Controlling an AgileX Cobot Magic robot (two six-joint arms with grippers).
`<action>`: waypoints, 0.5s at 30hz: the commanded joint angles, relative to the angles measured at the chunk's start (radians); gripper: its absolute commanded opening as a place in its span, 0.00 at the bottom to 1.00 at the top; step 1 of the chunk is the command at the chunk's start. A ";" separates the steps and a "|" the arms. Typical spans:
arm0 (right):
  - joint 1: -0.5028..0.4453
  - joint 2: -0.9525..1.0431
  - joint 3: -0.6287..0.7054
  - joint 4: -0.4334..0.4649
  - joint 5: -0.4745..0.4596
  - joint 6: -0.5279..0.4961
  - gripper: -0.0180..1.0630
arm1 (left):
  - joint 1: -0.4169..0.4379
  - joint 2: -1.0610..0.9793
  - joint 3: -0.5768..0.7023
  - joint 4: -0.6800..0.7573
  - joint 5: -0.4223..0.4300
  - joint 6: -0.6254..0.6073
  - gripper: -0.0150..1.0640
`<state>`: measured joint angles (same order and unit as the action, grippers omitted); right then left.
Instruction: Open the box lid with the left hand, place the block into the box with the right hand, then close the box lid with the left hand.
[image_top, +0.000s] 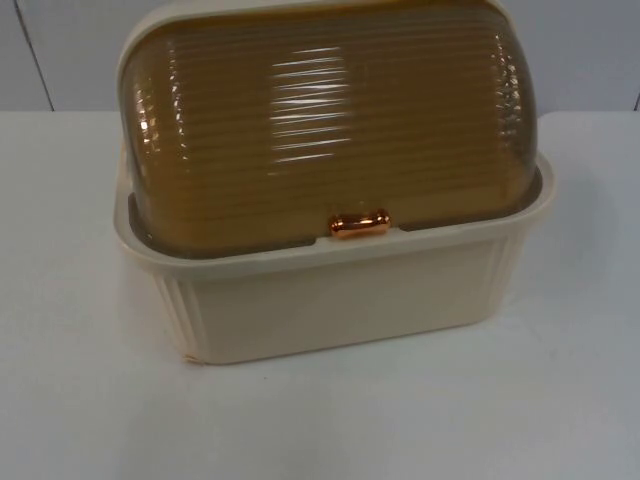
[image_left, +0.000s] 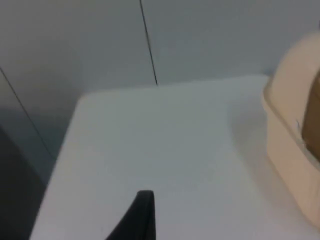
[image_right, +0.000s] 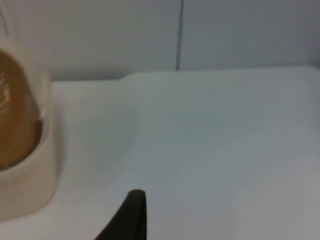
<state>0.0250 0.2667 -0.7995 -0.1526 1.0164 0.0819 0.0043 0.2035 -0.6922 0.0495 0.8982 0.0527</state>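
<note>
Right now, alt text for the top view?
A cream box with a closed, ribbed amber lid stands on the white table; a copper handle sits at the lid's front edge. A grey partition wall is behind.

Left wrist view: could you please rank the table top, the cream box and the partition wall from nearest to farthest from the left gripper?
From the left gripper:
1. Table top, directly beneath and ahead.
2. Cream box, standing beside it on the table.
3. Partition wall, beyond the table's far edge.
The right gripper hovers over the table beside the box.
</note>
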 joint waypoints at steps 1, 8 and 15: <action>-0.001 0.043 -0.026 -0.051 -0.060 0.010 0.98 | -0.006 0.036 -0.021 0.011 -0.082 -0.017 0.96; -0.001 0.207 -0.078 -0.136 -0.246 0.048 0.98 | -0.006 0.199 -0.042 0.011 -0.261 -0.053 0.96; -0.001 0.352 -0.120 -0.115 -0.313 0.057 0.98 | -0.006 0.354 -0.042 0.011 -0.380 -0.085 0.96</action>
<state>0.0250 0.6012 -0.9078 -0.2737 0.7269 0.1336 0.0043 0.5302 -0.7275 0.0581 0.5519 -0.0200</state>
